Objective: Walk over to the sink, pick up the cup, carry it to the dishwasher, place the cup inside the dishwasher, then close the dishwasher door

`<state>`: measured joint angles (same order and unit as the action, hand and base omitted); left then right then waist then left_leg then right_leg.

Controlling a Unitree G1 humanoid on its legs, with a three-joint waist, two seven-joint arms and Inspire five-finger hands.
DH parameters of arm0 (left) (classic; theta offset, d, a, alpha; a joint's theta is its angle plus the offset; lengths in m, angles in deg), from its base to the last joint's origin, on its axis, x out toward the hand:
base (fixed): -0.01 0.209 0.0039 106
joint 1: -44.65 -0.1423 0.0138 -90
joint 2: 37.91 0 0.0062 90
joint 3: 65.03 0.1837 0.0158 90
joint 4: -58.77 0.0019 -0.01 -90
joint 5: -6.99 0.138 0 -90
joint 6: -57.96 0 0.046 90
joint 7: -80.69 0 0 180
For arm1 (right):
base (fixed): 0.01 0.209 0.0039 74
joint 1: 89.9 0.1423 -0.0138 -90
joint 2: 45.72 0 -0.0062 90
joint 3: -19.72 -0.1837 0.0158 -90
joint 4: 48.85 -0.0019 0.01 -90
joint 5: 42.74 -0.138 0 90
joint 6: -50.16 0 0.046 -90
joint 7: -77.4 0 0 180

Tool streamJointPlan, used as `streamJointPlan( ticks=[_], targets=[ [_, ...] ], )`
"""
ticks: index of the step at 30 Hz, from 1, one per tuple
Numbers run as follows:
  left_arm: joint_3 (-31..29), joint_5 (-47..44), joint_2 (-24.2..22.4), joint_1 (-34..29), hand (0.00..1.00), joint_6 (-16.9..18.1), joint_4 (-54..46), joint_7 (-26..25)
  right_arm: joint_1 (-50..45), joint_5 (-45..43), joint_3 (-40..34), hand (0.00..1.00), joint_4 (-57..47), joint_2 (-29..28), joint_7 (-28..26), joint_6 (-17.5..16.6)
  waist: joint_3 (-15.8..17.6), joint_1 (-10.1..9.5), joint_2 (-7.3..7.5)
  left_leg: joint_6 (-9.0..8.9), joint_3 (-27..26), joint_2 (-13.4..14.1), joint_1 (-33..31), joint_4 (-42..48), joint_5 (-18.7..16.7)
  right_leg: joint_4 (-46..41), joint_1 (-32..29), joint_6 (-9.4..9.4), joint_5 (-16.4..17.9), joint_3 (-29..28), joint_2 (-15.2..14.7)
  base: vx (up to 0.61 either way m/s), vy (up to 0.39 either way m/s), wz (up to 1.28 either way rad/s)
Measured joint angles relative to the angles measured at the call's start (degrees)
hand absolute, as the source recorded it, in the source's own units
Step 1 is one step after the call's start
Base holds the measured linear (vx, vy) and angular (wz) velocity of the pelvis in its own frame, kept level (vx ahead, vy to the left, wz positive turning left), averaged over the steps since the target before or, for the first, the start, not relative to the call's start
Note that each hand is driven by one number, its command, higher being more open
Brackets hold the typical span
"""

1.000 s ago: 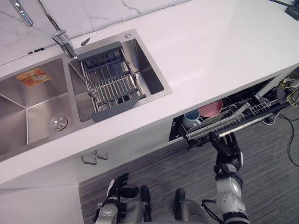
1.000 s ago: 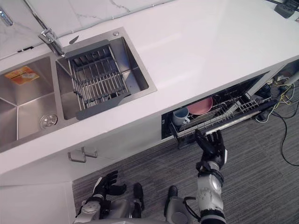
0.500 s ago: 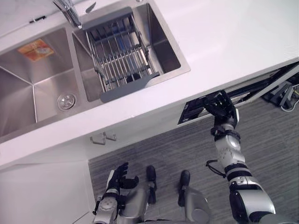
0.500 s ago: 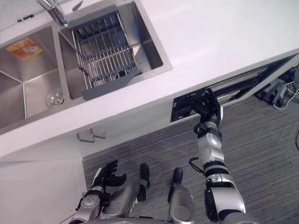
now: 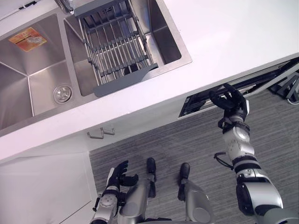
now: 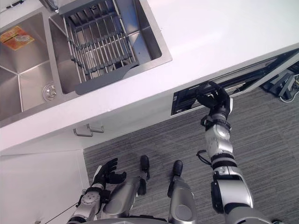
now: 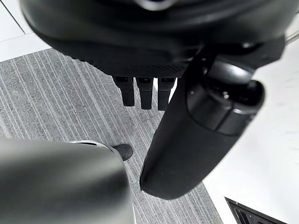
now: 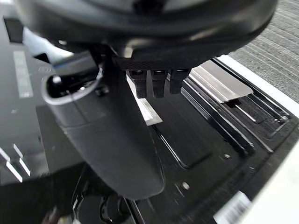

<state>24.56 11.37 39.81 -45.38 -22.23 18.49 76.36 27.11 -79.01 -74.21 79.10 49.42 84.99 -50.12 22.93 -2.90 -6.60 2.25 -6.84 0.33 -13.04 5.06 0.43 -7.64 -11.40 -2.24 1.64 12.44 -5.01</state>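
A double stainless-steel sink (image 5: 186,59) fills the upper left of the head views, set into a smooth white countertop (image 5: 233,37) that runs diagonally to the upper right. A grey slatted drying rack (image 5: 114,51) lies across the right basin. The left basin has an orange rectangular sticker (image 5: 32,38) on its back wall and a round metal drain (image 5: 62,94) closer to the counter's front edge.

Under the front edge, right of centre, the black dishwasher (image 5: 194,103) shows as a narrow dark slot, its door open by a slim gap. The right hand (image 5: 231,103) is raised to this slot with its fingers spread and loosely bent, their tips at the dark edge; it grips nothing. In the right wrist view the fingers (image 8: 159,81) point at black inner panels and rails, with a flat silver metal plate (image 8: 219,84) just beyond them.

The left hand (image 5: 119,175) hangs low at the lower left of the frame, above the grey striped carpet (image 5: 187,144), fingers relaxed and apart, holding nothing. In the left wrist view its fingers (image 7: 142,93) reach straight toward the carpet.

A small silver cabinet handle (image 5: 102,134) sits on the white cupboard front below the sink.

Neither hand holds the cup, and I cannot tell where it is.
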Motion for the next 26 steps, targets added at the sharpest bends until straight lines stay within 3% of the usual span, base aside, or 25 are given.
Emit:
streamJointPlan(
  ticks=[5, 13, 17, 20, 26],
  targets=[
    [-0.2, -0.5, 0.3, 0.0, 0.9, -0.7, 0.1, -0.3, -9.6, 0.5, 2.1, 0.9, -3.9, -4.2, -4.3, 1.2, -0.8, -0.08, 1.33, -0.2, 1.0, -0.4, 2.3, -1.2, 0.2, 1.5, 2.8, -0.02, 0.0, 0.9, -0.1, 0.03, 0.003, 0.13],
    [-2.0, -2.2, 2.2, -2.6, 0.9, -1.1, 2.3, -0.3, -28.2, 9.6, -4.1, 0.9, -12.2, -11.0, -5.2, 0.9, -8.0, 0.66, 6.42, -0.09, 1.9, -1.3, 5.9, -4.4, 0.8, 4.8, 7.0, -0.56, -0.3, 2.1, -0.4, 0.04, 0.008, 0.06],
    [-2.6, -2.8, 2.1, -3.8, 0.9, -1.1, 2.8, -0.3, -33.0, 16.8, -6.9, 0.9, -9.9, -11.6, -4.8, 0.6, -10.5, 0.83, 6.91, 0.0, 2.3, -1.6, 8.2, -5.4, 0.9, 5.6, 9.3, -0.71, -0.2, 2.5, -0.5, 0.02, 0.012, 0.06],
    [-2.7, -3.3, 2.0, -4.9, 0.9, -1.2, 3.7, 0.1, -35.1, 26.9, -7.0, 0.9, -2.9, -11.8, -3.2, 0.8, -13.1, 0.99, 6.91, -0.2, 3.5, -1.8, 9.8, -7.6, 2.1, 6.1, 10.5, -0.91, -0.1, 3.8, -0.6, -0.01, -0.004, 0.18],
    [-3.4, -3.4, 2.0, -5.4, 0.9, -1.5, 4.7, 0.2, -35.9, 31.1, -7.2, 0.9, 9.7, -13.1, -2.7, 2.3, -14.8, 0.94, 6.8, -0.55, 5.7, -2.1, 12.7, -9.9, 3.0, 6.7, 13.5, -1.22, 0.3, 6.0, -0.7, -0.01, 0.0, 0.2]
  ],
)
